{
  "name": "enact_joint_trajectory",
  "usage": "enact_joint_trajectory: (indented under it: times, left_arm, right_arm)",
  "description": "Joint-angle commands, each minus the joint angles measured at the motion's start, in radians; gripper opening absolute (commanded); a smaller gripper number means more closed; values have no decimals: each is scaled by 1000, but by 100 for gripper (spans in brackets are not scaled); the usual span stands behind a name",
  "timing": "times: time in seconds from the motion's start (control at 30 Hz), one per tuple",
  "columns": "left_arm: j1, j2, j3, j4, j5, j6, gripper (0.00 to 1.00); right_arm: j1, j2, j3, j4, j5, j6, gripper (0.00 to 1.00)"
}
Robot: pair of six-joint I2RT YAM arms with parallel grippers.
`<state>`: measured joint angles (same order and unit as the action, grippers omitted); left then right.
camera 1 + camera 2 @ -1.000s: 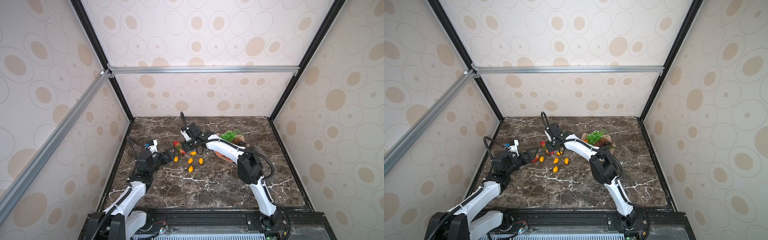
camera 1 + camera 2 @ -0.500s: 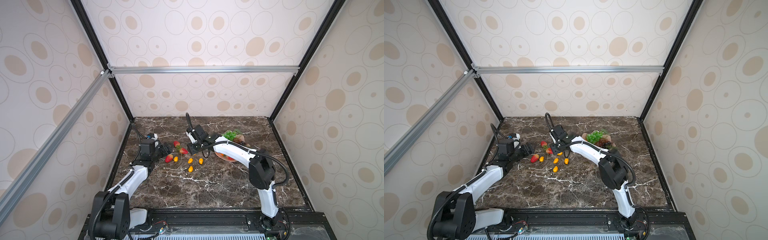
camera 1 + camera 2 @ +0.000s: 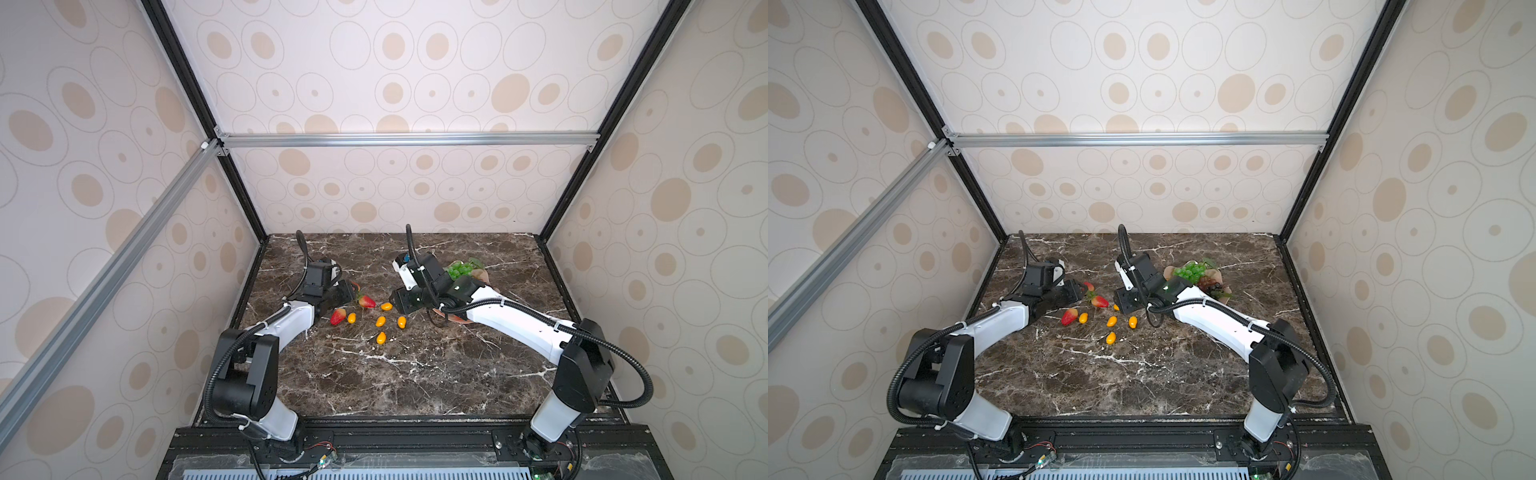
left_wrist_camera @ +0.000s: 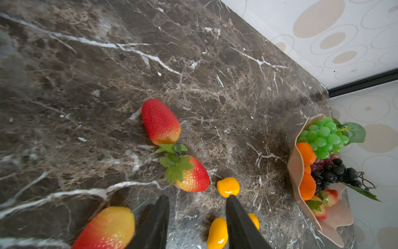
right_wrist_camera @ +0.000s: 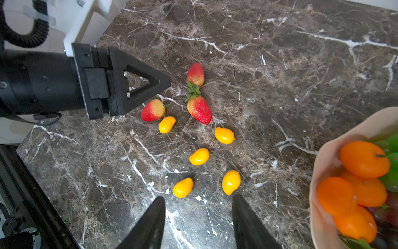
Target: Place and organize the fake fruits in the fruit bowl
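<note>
Hovering parted and empty, the left tool [image 4: 197, 197] faces a strawberry [image 4: 191, 174] lying leaf to leaf with a second strawberry [image 4: 160, 121] on the worktop [image 4: 86, 86] just ahead, so clenching on one may drag or flick its neighbour farther from the bowl [image 4: 293, 172] beyond.

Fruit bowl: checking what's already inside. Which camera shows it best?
Left wrist view: the whole fruit bowl shows, contents clear. The right wrist view cuts it off; both top views show it small, partly behind the right arm.
</note>
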<state>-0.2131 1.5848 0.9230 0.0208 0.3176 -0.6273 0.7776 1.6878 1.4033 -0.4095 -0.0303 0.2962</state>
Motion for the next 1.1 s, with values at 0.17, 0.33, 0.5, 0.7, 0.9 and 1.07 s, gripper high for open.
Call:
enact_joint_trajectory:
  times: [0.17, 0.33, 0.5, 0.7, 0.9, 1.07]
  left_arm:
    - [-43, 82, 42, -1, -46, -57, 34]
    - [-43, 102, 34, 21, -80, -95, 30]
    - [-43, 108, 34, 22, -130, -112, 30]
    - [-42, 150, 40, 35, -134, -126, 30]
    - [-41, 169, 45, 46, -141, -132, 31]
    - [-41, 191, 54, 62, -131, -140, 32]
  right_arm:
    - [-35, -96, -72, 39, 0, 72, 52]
    - [-44, -109, -92, 35, 1, 76, 52]
    - [-45, -112, -97, 34, -1, 79, 52]
    - [-45, -138, -120, 57, -44, 61, 52]
    - [-45, -176, -162, 106, -54, 54, 53]
    - [-44, -171, -161, 97, -60, 53, 53]
